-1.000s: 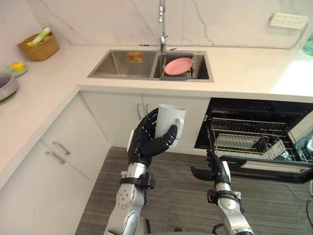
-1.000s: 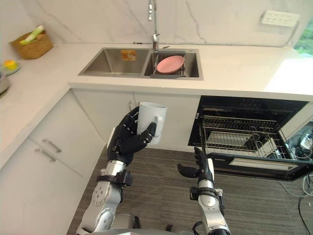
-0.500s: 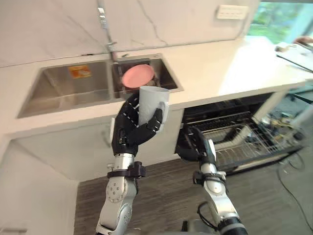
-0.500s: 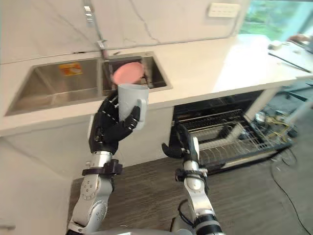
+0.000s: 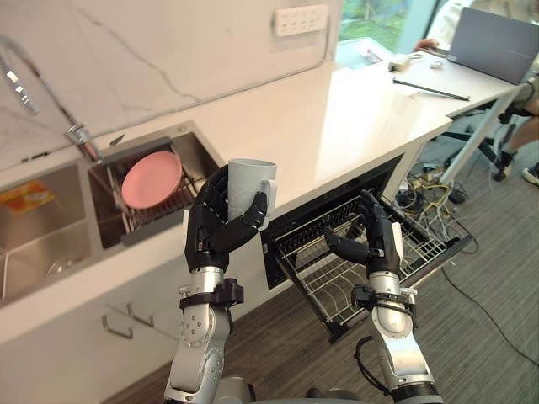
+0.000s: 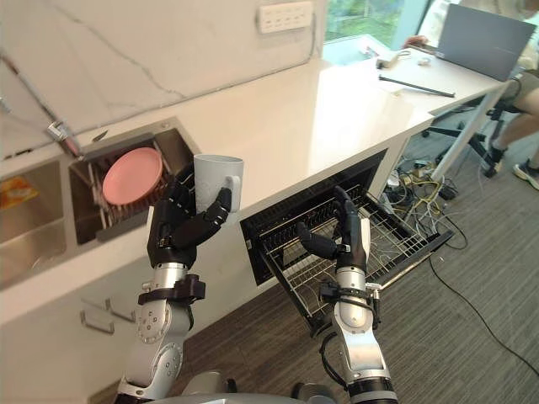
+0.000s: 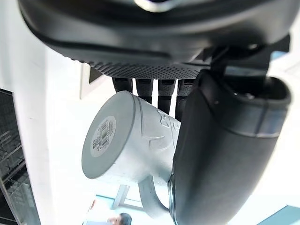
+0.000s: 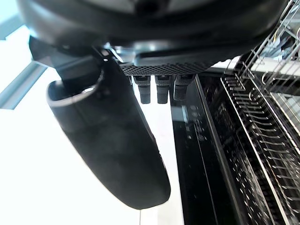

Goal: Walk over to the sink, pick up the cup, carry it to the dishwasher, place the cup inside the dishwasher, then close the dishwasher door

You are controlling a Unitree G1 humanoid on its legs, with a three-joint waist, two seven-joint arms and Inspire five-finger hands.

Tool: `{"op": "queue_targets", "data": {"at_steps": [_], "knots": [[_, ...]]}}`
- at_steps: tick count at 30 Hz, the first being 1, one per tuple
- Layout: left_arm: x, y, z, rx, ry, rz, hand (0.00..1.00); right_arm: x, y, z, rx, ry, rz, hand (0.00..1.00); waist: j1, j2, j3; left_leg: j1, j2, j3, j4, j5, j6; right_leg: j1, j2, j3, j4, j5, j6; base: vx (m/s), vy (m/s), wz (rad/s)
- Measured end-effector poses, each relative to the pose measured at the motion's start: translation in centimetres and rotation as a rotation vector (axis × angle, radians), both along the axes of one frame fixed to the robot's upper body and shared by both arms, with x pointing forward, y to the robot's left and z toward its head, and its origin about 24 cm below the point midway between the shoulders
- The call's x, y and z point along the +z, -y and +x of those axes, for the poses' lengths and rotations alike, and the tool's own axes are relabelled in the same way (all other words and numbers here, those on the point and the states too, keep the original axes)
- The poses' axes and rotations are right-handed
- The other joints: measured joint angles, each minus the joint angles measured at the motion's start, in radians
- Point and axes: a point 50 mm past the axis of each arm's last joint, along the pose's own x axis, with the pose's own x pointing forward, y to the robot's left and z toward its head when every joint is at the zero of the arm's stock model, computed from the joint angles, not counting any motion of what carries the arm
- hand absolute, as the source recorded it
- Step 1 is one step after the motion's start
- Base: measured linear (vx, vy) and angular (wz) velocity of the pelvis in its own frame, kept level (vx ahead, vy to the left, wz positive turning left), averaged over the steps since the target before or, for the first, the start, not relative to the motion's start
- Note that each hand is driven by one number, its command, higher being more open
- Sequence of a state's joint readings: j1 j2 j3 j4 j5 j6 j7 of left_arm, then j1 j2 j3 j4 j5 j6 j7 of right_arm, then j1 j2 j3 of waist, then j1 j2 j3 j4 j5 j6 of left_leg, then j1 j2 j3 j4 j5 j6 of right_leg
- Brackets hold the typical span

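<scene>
1. Left hand (image 5: 215,231): fingers and thumb are clamped round the cup (image 5: 249,183). The thumb crosses the cup's front wall and the fingers wrap the far side.
2. Cup: white, upright, mouth up. The handle points away from the palm, toward the dishwasher (image 5: 324,206) side. The cup is held in the air in front of the counter (image 5: 337,118) edge, between the sink (image 5: 50,244) and the dishwasher. It is not inside the dishwasher. The left wrist view shows the cup's base with a label on it.
3. Right hand (image 5: 379,240): fingers apart and loosely straight, thumb standing out to the side, holding nothing. It is raised in front of the rack (image 5: 404,252).
4. Dishwasher: open under the counter, with the wire rack pulled out over the floor.
5. Sink: a pink plate (image 5: 152,178) lies on a rack in the basin nearer the dishwasher. The tap (image 5: 77,135) rises behind it.
6. Surroundings: a white socket (image 5: 300,18) sits on the wall above the counter. A laptop (image 5: 498,49) stands at the counter's far end.
</scene>
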State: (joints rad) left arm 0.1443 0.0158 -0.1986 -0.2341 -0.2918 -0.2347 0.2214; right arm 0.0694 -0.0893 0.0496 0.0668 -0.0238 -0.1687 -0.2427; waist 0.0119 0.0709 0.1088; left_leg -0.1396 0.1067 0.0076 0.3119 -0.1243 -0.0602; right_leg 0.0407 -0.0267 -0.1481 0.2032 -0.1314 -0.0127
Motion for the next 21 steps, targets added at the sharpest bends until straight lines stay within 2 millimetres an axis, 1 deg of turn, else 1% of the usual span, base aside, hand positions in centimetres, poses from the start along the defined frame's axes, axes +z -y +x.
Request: {"op": "queue_targets", "data": {"at_steps": [1, 2, 3, 4, 7, 9, 10, 15, 17, 19, 21], "knots": [[-0.1, -0.1, 0.0, 0.003, -0.001, 0.002, 0.3, -0.2, -0.1, -0.1, 0.003, -0.011, 0.003, 0.9, 0.004, -0.013, -0.001, 0.015, -0.008, 0.009, 0.009, 0.015, -0.01, 0.013, -0.008, 0.024, -0.009, -0.006, 0.017, 0.29, 0.269, -0.79], [-0.2, -0.3, -0.1, 0.006, -0.007, 0.014, 0.3, -0.4, -0.3, -0.5, 0.005, -0.016, 0.014, 0.9, -0.005, -0.028, -0.011, 0.041, -0.027, 0.028, -0.022, 0.02, -0.002, 0.029, -0.03, 0.041, -0.034, 0.003, 0.033, 0.21, 0.219, -0.38], [-0.2, -0.4, -0.1, 0.01, -0.005, 0.015, 0.3, -0.4, -0.4, -0.7, 0.008, -0.009, 0.021, 0.9, -0.02, -0.035, -0.014, 0.058, -0.051, 0.036, -0.056, 0.033, 0.016, 0.033, -0.056, 0.047, -0.051, 0.009, 0.043, 0.18, 0.2, -0.18], [-0.2, -0.5, -0.1, 0.014, -0.005, 0.016, 0.3, -0.4, -0.4, -0.7, 0.01, -0.009, 0.022, 0.9, -0.025, -0.036, -0.015, 0.066, -0.06, 0.043, -0.074, 0.039, 0.024, 0.033, -0.066, 0.052, -0.055, 0.011, 0.047, 0.13, 0.183, -0.06], [-0.4, -0.7, -0.3, 0.025, -0.018, 0.033, 0.3, -0.6, -0.4, -1.0, 0.024, -0.021, 0.025, 0.9, -0.025, -0.035, -0.015, 0.115, -0.086, 0.072, -0.145, 0.057, 0.041, 0.041, -0.088, 0.079, -0.068, 0.022, 0.064, 0.06, 0.125, -0.2], [-0.5, -0.8, -0.4, 0.029, -0.022, 0.034, 0.3, -0.5, -0.5, -1.3, 0.03, -0.016, 0.034, 0.9, -0.025, -0.038, -0.013, 0.138, -0.091, 0.088, -0.18, 0.067, 0.045, 0.041, -0.094, 0.094, -0.074, 0.027, 0.071, 0.02, 0.044, -0.22], [-0.6, -0.9, -0.5, 0.032, -0.024, 0.035, 0.3, -0.2, -0.6, -1.4, 0.034, -0.003, 0.039, 0.9, -0.025, -0.039, -0.013, 0.151, -0.092, 0.097, -0.205, 0.071, 0.046, 0.04, -0.096, 0.107, -0.082, 0.032, 0.08, -0.01, 0.024, -0.39], [-0.5, -1.6, -0.4, 0.058, -0.019, 0.044, 0.3, 2.0, -1.1, -1.4, 0.083, 0.091, 0.086, 0.9, -0.032, -0.051, -0.005, 0.189, -0.088, 0.177, -0.255, 0.076, 0.048, 0.023, -0.092, 0.185, -0.102, 0.044, 0.097, -0.04, 0.01, -0.48], [-0.4, -1.9, -0.4, 0.068, -0.017, 0.047, 0.3, 2.7, -1.1, -1.6, 0.092, 0.123, 0.11, 0.9, -0.039, -0.051, -0.005, 0.198, -0.088, 0.197, -0.267, 0.076, 0.049, 0.021, -0.087, 0.207, -0.114, 0.051, 0.103, -0.07, 0.002, -0.38], [-0.3, -2.2, -0.2, 0.079, -0.01, 0.052, 0.3, 2.9, -1.2, -1.7, 0.105, 0.141, 0.124, 0.9, -0.05, -0.053, -0.006, 0.207, -0.088, 0.21, -0.283, 0.08, 0.054, 0.016, -0.083, 0.222, -0.12, 0.06, 0.103, -0.06, 0.004, -0.3], [0.1, -2.7, 0.0, 0.104, 0.004, 0.056, 0.3, 3.0, -1.9, -1.7, 0.146, 0.146, 0.158, 0.9, -0.054, -0.053, -0.006, 0.217, -0.085, 0.239, -0.297, 0.081, 0.054, 0.007, -0.078, 0.251, -0.123, 0.071, 0.105, -0.07, 0.005, -0.36]]}}
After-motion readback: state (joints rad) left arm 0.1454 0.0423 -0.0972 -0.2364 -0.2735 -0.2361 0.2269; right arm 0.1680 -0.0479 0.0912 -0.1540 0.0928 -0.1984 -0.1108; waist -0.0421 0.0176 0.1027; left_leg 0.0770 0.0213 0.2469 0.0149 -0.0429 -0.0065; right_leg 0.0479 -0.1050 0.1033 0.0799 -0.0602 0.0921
